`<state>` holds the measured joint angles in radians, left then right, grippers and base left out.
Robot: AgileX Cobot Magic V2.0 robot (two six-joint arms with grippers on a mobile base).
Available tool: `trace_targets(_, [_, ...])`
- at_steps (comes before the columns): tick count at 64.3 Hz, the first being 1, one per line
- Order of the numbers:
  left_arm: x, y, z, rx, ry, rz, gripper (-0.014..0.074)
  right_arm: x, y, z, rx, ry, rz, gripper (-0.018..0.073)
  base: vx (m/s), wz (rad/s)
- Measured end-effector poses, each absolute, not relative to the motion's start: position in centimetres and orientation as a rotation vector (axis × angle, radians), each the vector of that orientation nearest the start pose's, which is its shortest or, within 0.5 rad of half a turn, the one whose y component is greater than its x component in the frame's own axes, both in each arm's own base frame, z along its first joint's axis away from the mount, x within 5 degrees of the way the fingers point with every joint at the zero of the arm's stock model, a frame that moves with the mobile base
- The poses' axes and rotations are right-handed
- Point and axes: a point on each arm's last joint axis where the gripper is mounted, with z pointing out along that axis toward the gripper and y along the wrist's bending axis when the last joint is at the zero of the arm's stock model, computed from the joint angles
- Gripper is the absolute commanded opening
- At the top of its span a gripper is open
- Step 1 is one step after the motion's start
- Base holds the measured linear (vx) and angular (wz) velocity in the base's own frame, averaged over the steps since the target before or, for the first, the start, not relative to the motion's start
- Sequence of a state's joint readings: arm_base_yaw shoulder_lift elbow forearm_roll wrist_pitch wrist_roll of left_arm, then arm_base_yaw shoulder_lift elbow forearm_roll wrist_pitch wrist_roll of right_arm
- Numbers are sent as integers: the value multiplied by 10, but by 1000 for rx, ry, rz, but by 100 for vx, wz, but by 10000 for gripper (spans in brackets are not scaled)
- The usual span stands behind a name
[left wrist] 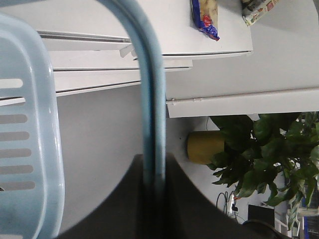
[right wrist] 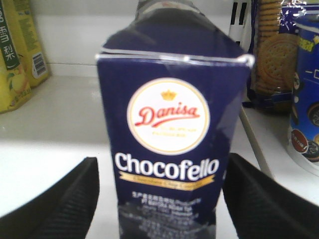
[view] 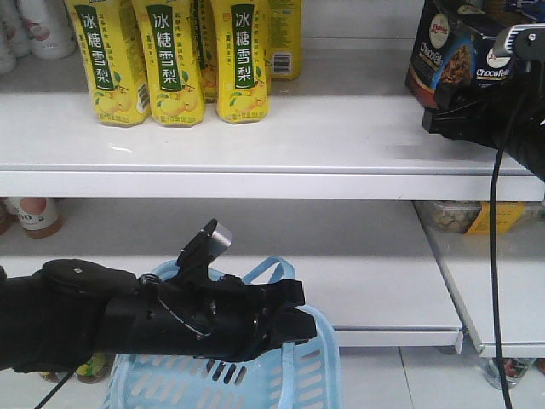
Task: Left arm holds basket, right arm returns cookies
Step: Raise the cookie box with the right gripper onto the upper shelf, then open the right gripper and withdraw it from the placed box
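The cookies box (view: 451,51), navy with a white round logo, stands upright on the upper white shelf (view: 255,136) at the far right. In the right wrist view the box (right wrist: 169,139) sits between the black fingers (right wrist: 65,204), with a gap of shelf showing on each side. My right gripper (view: 451,119) is open around the box's base. My left gripper (view: 294,319) is shut on the loop handle (left wrist: 152,99) of the light blue basket (view: 255,375), which hangs low in front of the lower shelf. The basket's slotted wall (left wrist: 30,124) shows at the left of the left wrist view.
Yellow pear-drink bottles (view: 170,60) stand at the upper shelf's left, also seen in the right wrist view (right wrist: 12,50). Biscuit packs (right wrist: 271,55) and a blue tin (right wrist: 306,99) stand right of the box. Packaged goods (view: 468,217) lie on the lower right shelf. A potted plant (left wrist: 264,149) is beyond.
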<state>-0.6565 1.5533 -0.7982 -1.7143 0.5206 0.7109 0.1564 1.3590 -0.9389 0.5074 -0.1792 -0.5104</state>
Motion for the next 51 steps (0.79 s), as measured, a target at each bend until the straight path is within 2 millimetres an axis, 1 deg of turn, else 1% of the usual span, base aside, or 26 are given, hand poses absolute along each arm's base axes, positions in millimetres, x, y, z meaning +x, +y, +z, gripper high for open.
trace_targets(5, [218, -225, 224, -109, 2487, -1418, -6, 308, 41, 331, -80, 1747, 38, 517, 0, 0])
trace_targets(11, [218, -225, 224, -109, 2487, -1418, -6, 303, 41, 336, -85, 1741, 47, 517, 0, 0])
trace_targets(28, [218, -225, 224, -109, 2487, -1418, -6, 282, 41, 358, -102, 1706, 79, 517, 0, 0])
trace_targets(51, [218, -225, 224, -109, 2487, -1418, -6, 256, 42, 375, -161, 1717, 122, 517, 0, 0])
